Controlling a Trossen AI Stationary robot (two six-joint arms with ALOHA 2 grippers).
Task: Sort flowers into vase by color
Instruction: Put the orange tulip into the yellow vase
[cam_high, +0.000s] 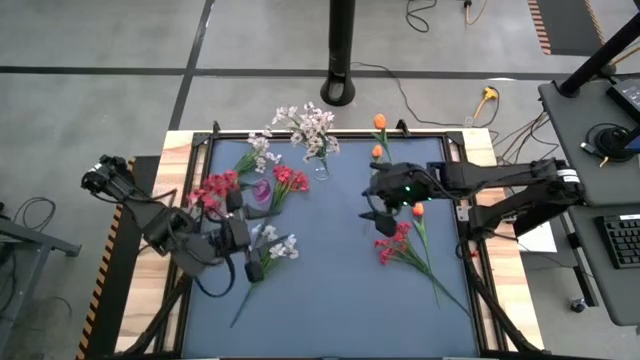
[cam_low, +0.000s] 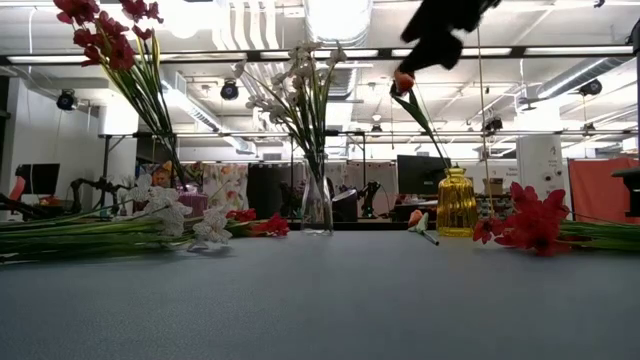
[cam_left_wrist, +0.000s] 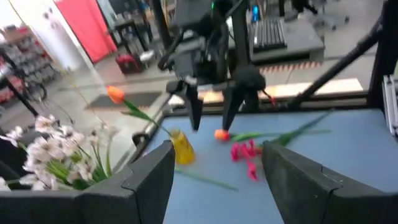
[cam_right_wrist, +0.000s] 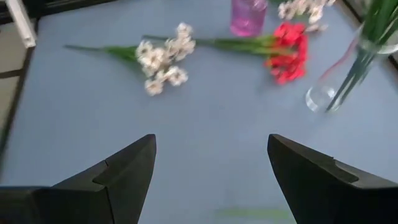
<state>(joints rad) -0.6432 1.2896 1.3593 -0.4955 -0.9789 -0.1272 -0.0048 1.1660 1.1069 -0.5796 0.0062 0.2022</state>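
The blue surface (cam_high: 330, 290) carries the flowers in scattered lots: red sprays (cam_high: 400, 245) right of centre beside an orange bud (cam_high: 418, 210), white sprays (cam_high: 280, 246) left of centre, more red ones (cam_high: 290, 180) near a pink vase (cam_high: 261, 190). The clear vase (cam_high: 320, 165) holds white sprays; a yellow vase (cam_low: 456, 203) stands right. The left gripper (cam_high: 238, 232) hangs spread, empty. The right gripper (cam_high: 378, 215) also gapes, over the red sprays.

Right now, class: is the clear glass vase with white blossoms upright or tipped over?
Upright: the clear glass vase stands on its base on the table, its white blossoms rising straight above.
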